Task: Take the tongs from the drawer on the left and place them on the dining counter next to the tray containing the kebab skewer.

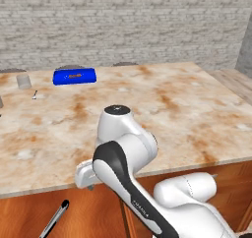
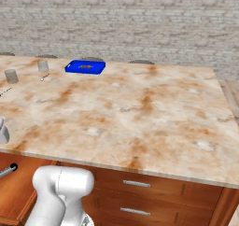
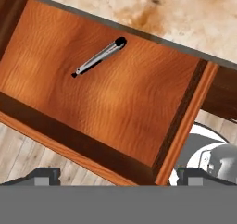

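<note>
I hang over the pulled-out drawer point(image 3: 115, 107), jaws spread wide and empty, because the tongs point(image 3: 98, 57) lie loose inside. The tray point(image 1: 74, 76) waits far across the surface point(image 1: 162, 109).

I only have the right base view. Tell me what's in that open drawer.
Observer: The tongs lie alone on the drawer floor, black end toward the dining counter.
Operator: Report the gripper.
Observer: The gripper hangs above the drawer's front, jaws wide open, holding nothing.
Operator: Check the tray.
Observer: The left base view shows the kebab skewer inside the blue tray.
</note>
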Tool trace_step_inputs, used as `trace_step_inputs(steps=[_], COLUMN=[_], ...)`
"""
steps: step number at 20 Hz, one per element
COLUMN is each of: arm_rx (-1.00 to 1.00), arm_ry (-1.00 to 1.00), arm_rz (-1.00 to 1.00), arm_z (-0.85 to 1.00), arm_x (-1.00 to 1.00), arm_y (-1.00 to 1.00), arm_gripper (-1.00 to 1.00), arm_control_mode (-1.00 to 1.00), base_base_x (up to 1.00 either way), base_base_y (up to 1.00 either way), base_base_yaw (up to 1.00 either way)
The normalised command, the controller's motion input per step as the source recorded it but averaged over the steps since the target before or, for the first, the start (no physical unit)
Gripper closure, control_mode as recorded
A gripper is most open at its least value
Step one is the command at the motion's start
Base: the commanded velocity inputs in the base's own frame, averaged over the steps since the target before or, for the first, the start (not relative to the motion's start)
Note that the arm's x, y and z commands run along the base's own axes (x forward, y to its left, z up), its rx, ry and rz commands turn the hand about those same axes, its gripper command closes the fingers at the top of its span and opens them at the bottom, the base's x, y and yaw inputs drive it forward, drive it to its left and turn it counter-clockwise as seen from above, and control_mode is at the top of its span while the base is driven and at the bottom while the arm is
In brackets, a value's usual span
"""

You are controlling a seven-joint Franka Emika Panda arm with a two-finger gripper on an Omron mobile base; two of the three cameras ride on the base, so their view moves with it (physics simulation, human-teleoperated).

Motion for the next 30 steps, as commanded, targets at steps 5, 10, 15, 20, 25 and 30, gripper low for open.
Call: trace_step_inputs(steps=[5, 10, 15, 20, 25, 30], arm_rx=[0.0, 0.0, 0.0, 0.0, -0.01, -0.03], arm_ry=[0.08, 0.04, 0.1, 0.02, -0.02, -0.01], arm_rz=[-0.01, -0.05, -0.1, -0.09, -0.1, -0.1], arm_z=[-0.73, -0.68, -0.53, -0.35, -0.27, -0.27], arm_x=[0.28, 0.12, 0.24, 0.24, 0.0, 0.01], arm_y=[0.33, 0.19, 0.05, 0.1, 0.09, 0.25], arm_gripper=[-1.0, -1.0, -1.0, -1.0, -1.0, -1.0], arm_control_mode=[-1.0, -1.0, -1.0, -1.0, -1.0, -1.0], base_base_x=[0.0, 0.0, 0.0, 0.0, 0.0, 0.0], base_base_y=[0.0, 0.0, 0.0, 0.0, 0.0, 0.0], base_base_yaw=[0.0, 0.0, 0.0, 0.0, 0.0, 0.0])
